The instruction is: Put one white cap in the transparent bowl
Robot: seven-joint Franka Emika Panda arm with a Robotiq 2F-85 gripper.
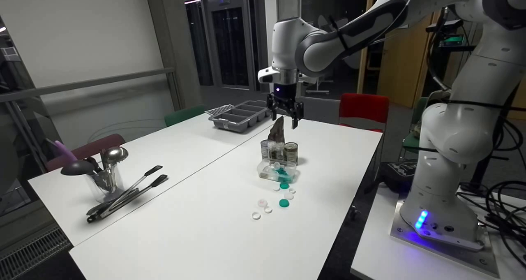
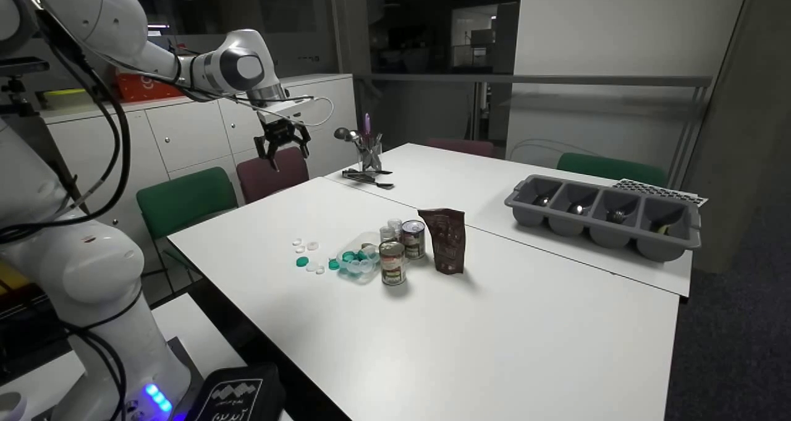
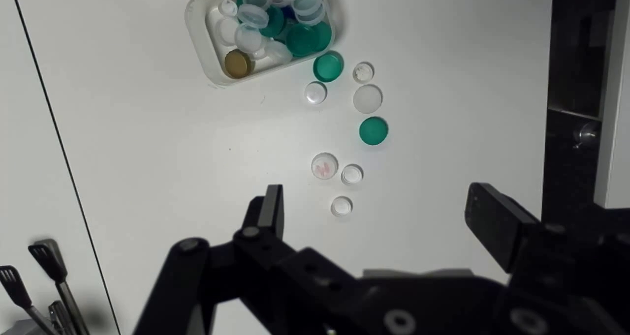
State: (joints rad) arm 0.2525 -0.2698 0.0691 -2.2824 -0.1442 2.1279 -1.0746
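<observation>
i hold my pincer [image 3: 376, 197] apart, likely to straddle a white cap [image 3: 341, 206] beneath it; the transparent bowl [image 3: 198, 40], below and aside, presumably shortens the carry.

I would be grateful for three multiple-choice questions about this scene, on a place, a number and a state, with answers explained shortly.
1. Where is the gold-coloured cap?
A) in the grey tray
B) in the transparent bowl
C) in the utensil glass

2. How many green caps lie on the table outside the bowl?
A) none
B) five
C) two

3. How does the gripper stand?
A) open
B) shut on a green cap
C) shut, empty

1 B: the wrist view shows it inside the bowl's wall.
2 C: one lies close to the bowl, one further off near white caps.
3 A: its fingers stand apart, holding nothing.
</observation>
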